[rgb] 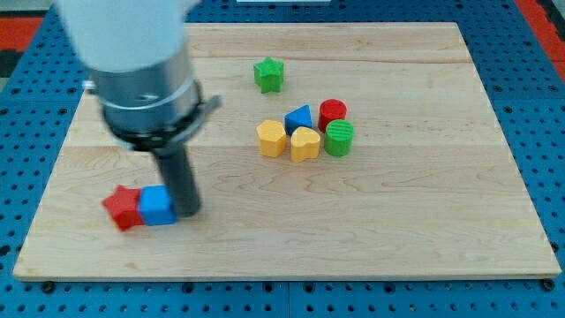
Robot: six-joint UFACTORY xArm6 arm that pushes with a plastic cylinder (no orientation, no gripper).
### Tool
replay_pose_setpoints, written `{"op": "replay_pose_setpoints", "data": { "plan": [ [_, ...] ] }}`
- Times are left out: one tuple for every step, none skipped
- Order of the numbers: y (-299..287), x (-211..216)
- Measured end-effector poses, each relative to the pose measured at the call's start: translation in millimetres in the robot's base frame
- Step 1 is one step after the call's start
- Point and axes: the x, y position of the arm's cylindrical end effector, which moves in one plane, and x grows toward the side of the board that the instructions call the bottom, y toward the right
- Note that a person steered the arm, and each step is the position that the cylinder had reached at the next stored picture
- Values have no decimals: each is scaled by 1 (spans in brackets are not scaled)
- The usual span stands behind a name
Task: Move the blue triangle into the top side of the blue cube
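Observation:
The blue triangle (299, 118) lies right of the board's middle, in a cluster of blocks. The blue cube (155, 206) sits at the lower left, touching a red star-shaped block (122, 208) on its left. My tip (186, 212) rests on the board right against the blue cube's right side, far to the left and below the blue triangle. The arm's grey body (141, 71) hangs over the upper left of the board.
Around the blue triangle are a red cylinder (333, 112), a green cylinder (339, 139), a yellow heart-shaped block (305, 143) and a yellow hexagonal block (272, 139). A green star (268, 74) lies above them. The wooden board (406, 212) sits on a blue pegboard.

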Motion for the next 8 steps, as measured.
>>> {"op": "replay_pose_setpoints", "data": {
  "plan": [
    [-40,0],
    [25,-35],
    [50,-80],
    [50,-94],
    [50,-104],
    [76,-127],
    [144,-165],
    [192,-174]
  ]
}}
